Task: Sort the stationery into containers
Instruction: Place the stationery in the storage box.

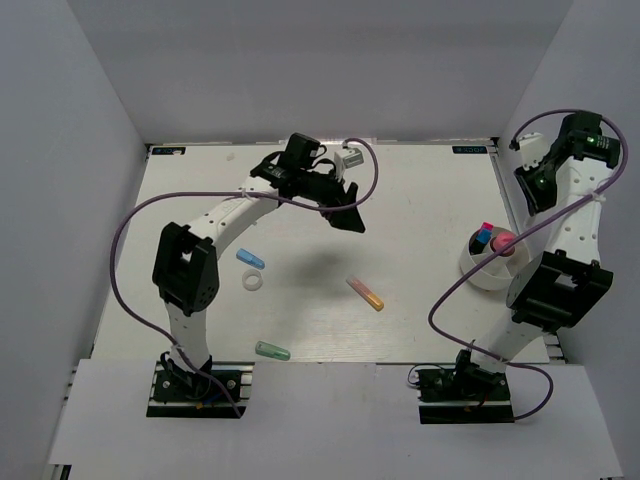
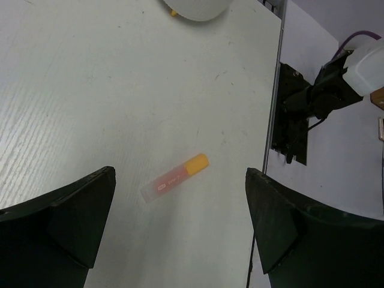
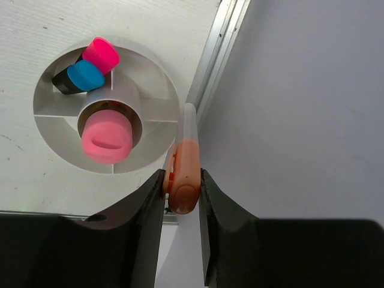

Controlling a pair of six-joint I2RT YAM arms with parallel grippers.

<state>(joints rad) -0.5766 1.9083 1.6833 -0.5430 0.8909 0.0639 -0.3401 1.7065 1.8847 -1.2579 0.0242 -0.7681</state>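
Right tool (image 3: 181,187) clamps an orange marker (image 3: 183,161), partly hidden in its grip; left tool (image 2: 180,177) stands apart.

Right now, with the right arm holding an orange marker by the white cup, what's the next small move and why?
Probably nudge the right gripper sideways over the white cup before releasing. In the right wrist view the orange marker hangs at the cup's outer rim, so dropping now could miss.

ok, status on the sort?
Left gripper open over pink-orange marker. Right gripper shut on orange marker above cup rim. Blue marker, ring, green marker loose. Nothing blocking.
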